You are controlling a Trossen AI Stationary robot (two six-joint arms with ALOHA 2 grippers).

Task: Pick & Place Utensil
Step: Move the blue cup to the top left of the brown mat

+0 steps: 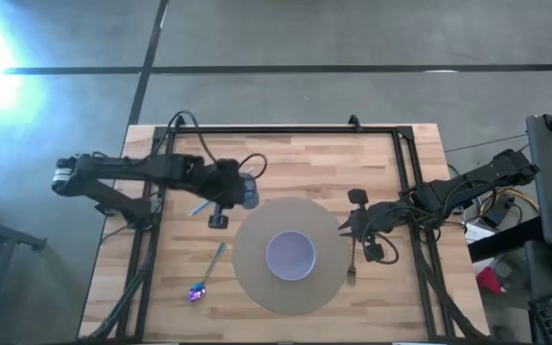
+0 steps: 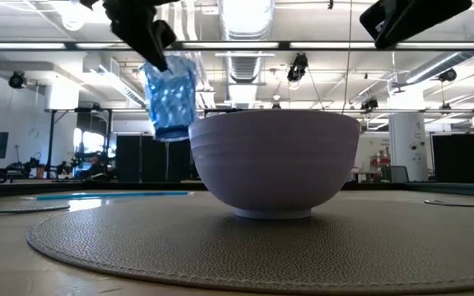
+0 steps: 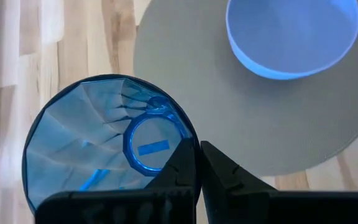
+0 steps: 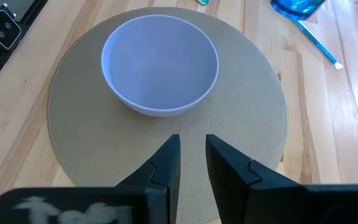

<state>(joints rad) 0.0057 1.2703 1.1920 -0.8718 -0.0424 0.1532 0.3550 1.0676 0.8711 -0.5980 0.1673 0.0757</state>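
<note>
My left gripper [image 3: 197, 163] is shut on a blue faceted glass cup [image 3: 104, 146], held in the air off the far-left rim of a round grey placemat [image 1: 257, 278]. The low view shows the cup [image 2: 171, 94] well above the table. A light purple bowl [image 1: 289, 255] stands on the mat's middle. A spoon [image 1: 211, 268] with a purple iridescent end lies left of the mat. A fork [image 1: 352, 271] lies at the mat's right rim. My right gripper [image 4: 191, 155] hovers over the mat's right side, narrowly open, holding nothing. My left gripper pinches the cup's wall at its rim [image 3: 188, 134], one finger [image 3: 180, 171] inside the cup and the other outside. The fingers come from above, pointing down. The cup hangs below them, lifted clear of the table and slightly tilted.
A thin blue stick [image 1: 199, 206] lies on the wood under the left arm, also seen from the right wrist as the blue stick [image 4: 319, 40]. A black frame rail [image 1: 405, 172] runs along the table's far and side edges. Bare wood [image 1: 161, 287] lies near the spoon.
</note>
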